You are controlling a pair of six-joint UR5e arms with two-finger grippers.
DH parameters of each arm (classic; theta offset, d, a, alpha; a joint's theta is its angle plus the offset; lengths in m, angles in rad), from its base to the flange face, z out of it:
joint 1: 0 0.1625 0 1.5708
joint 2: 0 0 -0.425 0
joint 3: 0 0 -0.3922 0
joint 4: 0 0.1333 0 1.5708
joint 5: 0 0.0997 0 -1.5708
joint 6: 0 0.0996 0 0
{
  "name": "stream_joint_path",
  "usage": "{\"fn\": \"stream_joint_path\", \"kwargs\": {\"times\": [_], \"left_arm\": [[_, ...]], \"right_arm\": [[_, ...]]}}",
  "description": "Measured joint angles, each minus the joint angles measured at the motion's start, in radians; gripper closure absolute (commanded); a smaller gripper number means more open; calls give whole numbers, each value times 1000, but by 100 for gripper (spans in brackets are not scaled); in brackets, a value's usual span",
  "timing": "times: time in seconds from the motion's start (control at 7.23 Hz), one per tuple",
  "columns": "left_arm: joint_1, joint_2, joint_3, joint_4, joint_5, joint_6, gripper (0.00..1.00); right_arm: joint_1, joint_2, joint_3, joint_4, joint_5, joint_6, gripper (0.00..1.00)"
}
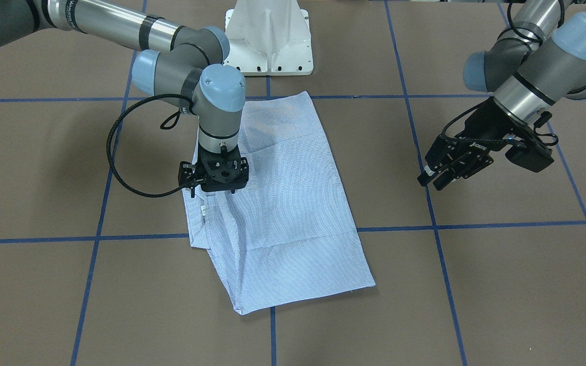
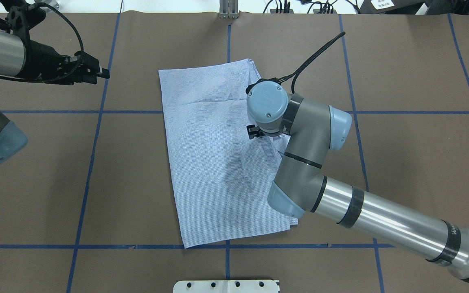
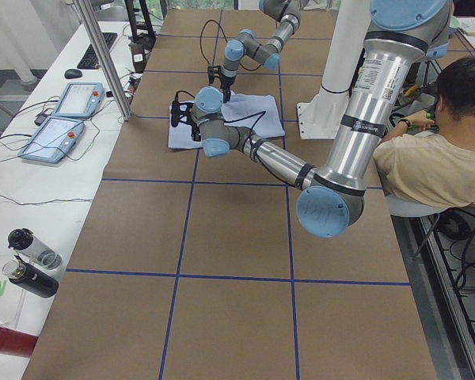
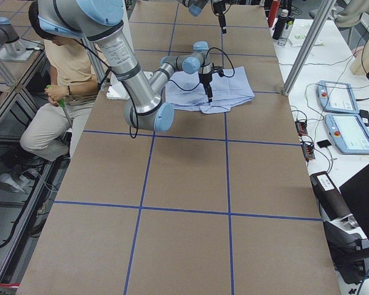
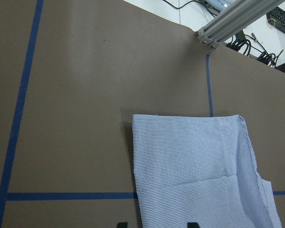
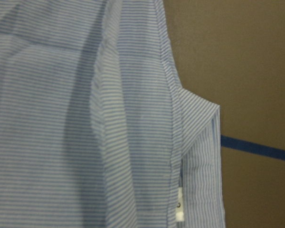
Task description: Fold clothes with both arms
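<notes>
1. Brown-papered bench (image 1: 44, 178) with a blue tape grid (image 1: 476, 224). The shirt (image 1: 283, 203) lies flat mid-bench, already narrowed to one long panel. No sleeves are showing, so we judge them tucked in.
2. The right arm (image 1: 219, 127) stands vertical over one long edge of the shirt. The cloth is directly under the right jaws, and the white neck label (image 1: 204, 209) is just beside them on that same edge.
3. Right jaws: they're at or barely above the fabric. They stand fully open and pinch no cloth. The right wrist view shows stripes, a seam and a collar flap (image 6: 199, 114).
4. The left arm (image 1: 527, 86) hangs over bare bench, with the shirt well apart from the left jaws, out ahead of them. Left jaws: parted, holding nothing. Both fingertips (image 5: 192, 224) show at the bottom of the wrist view with a clear gap.
5. Our read of the step: side folds are done, and the right side is setting its grip for the shortening fold.
6. Next, the right jaws need a firm pinch through all edge layers. The left jaws need to come in to the opposite edge. Then both lift and carry over together, or the panel skews.
</notes>
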Motion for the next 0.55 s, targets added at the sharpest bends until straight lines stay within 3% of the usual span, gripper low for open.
{"fn": "stream_joint_path", "kwargs": {"times": [0.28, 0.55], "left_arm": [[-3, 0, 0, 0, 0, 1, 49], [-11, -1, -1, 0, -5, 1, 49]], "right_arm": [[62, -32, -22, 28, 61, -72, 0], [102, -78, 35, 23, 99, -112, 0]]}}
